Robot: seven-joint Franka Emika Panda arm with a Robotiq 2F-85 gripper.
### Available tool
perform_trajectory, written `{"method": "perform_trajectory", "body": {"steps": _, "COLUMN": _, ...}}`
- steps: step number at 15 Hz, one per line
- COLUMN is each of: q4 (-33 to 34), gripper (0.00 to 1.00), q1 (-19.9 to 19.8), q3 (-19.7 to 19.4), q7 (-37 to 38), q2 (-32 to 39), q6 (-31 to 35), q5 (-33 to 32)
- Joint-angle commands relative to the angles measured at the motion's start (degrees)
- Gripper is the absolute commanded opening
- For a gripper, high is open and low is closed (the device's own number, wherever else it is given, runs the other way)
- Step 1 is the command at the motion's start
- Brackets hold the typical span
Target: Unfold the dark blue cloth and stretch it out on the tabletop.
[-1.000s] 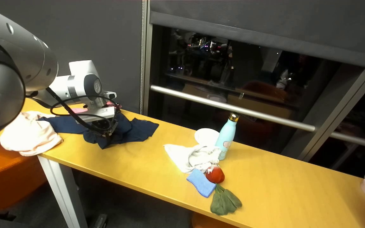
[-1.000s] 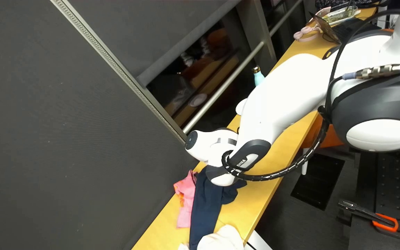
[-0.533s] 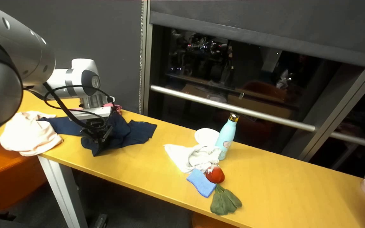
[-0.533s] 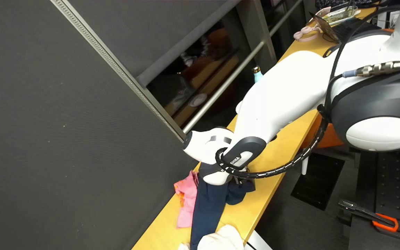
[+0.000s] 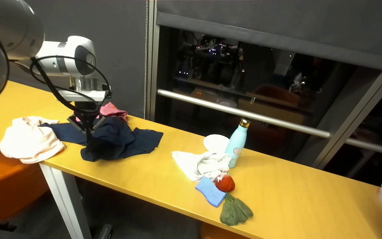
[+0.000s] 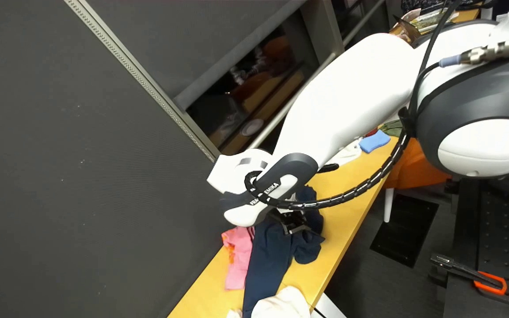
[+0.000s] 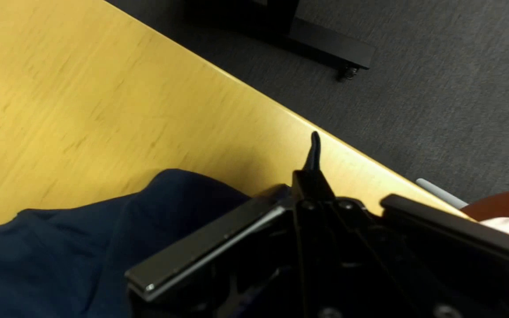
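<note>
wrist view: dark blue cloth, bunched on the wood-grain tabletop; a small tip is pinched by the gripper, jaws together. judged light, limp, unlikely to be harmed by pinching; best taken at a free corner, single layer.
</note>
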Motion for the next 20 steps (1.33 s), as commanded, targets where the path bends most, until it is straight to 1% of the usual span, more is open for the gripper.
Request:
{"method": "perform_trajectory", "body": {"steps": 1, "q4": 1.3, "gripper": 0.00, "q1": 1.7, "q3": 3.0, "q7": -1.3, "q2": -1.8, "q6": -6.9, "q5": 2.1}}
{"method": "perform_trajectory", "body": {"steps": 5, "q4": 1.9, "gripper": 0.00, "q1": 4.6, "q3": 6.1, "q7": -2.6, "q2": -2.1, "q6": -11.2, "q5": 2.6}}
{"method": "perform_trajectory", "body": {"steps": 10, "q4": 2.7, "gripper": 0.00, "q1": 5.9, "q3": 7.3, "q7": -2.8, "q2": -1.6, "q6": -12.8, "q5": 2.4}}
{"method": "perform_trajectory", "body": {"steps": 11, "q4": 2.7, "gripper": 0.08, "q1": 6.0, "q3": 7.1, "q7": -2.4, "q2": -1.6, "q6": -12.5, "q5": 2.3}}
{"method": "perform_trajectory", "body": {"steps": 12, "q4": 2.8, "gripper": 0.27, "q1": 5.8, "q3": 7.1, "q7": -2.3, "q2": -1.5, "q6": -12.6, "q5": 2.4}}
{"method": "perform_trajectory", "body": {"steps": 13, "q4": 2.8, "gripper": 0.32, "q1": 5.5, "q3": 6.9, "q7": -2.1, "q2": -1.5, "q6": -12.6, "q5": 2.3}}
{"method": "perform_trajectory", "body": {"steps": 15, "q4": 2.8, "gripper": 0.47, "q1": 4.4, "q3": 6.4, "q7": -2.0, "q2": -1.7, "q6": -12.6, "q5": 2.1}}
{"method": "perform_trajectory", "body": {"steps": 18, "q4": 2.9, "gripper": 0.68, "q1": 1.9, "q3": 4.1, "q7": -0.7, "q2": -2.1, "q6": -11.8, "q5": 1.1}}
{"method": "perform_trajectory", "body": {"steps": 20, "q4": 3.0, "gripper": 0.83, "q1": -0.5, "q3": 2.3, "q7": -0.5, "q2": -2.1, "q6": -11.1, "q5": 0.8}}
